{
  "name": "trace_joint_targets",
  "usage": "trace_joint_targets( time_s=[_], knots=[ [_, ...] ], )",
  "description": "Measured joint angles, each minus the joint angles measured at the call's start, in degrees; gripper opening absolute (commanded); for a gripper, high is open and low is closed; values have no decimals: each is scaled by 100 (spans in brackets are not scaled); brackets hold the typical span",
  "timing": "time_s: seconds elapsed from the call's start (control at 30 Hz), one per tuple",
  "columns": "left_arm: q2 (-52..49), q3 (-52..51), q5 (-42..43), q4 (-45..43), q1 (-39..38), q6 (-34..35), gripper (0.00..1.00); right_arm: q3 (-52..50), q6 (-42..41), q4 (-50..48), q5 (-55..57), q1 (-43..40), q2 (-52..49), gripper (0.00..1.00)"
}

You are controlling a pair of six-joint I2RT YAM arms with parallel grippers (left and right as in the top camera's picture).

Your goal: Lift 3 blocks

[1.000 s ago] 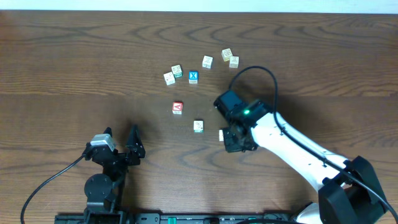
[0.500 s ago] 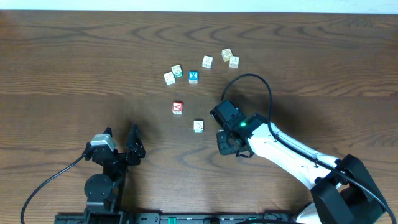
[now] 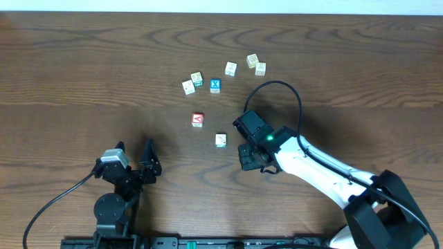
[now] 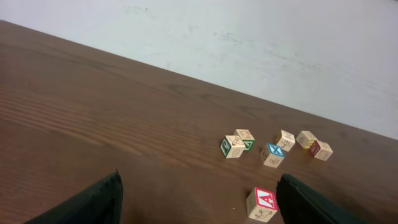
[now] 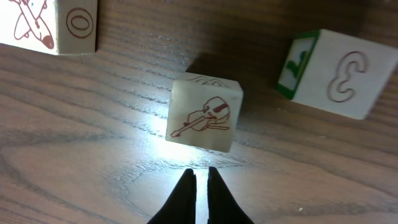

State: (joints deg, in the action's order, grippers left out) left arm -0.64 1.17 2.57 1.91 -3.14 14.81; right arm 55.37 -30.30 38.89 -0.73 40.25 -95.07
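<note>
A cream block (image 5: 204, 115) with a red violin drawing lies flat on the wood just beyond the tips of my right gripper (image 5: 199, 173), which is shut and holds nothing. From overhead my right gripper (image 3: 248, 159) covers that block. A second cream block (image 5: 336, 74) with a green side lies to its right, and appears from overhead as the block (image 3: 221, 140) left of the arm. Several more cream blocks (image 3: 230, 68) sit in an arc at the back. My left gripper (image 3: 142, 169) rests open at the front left, far from all of them.
A red cube marked A (image 3: 198, 120) lies left of the right gripper, and a blue cube marked X (image 3: 215, 85) sits in the back arc. A cream-sided cube (image 5: 50, 22) with red drawings fills the right wrist view's top left corner. The right arm's cable (image 3: 291, 93) loops behind it.
The right gripper has moved left over the block that showed beside it a second ago, staying shut. The left arm and the other blocks have not moved.
</note>
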Motion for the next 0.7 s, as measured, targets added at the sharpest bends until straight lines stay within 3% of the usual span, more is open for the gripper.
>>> trace_joint_targets(
  time_s=[0.7],
  knots=[
    [0, 0, 0, 0, 0, 0, 79, 0, -2, -553, -74, 0, -293, 8]
  ],
)
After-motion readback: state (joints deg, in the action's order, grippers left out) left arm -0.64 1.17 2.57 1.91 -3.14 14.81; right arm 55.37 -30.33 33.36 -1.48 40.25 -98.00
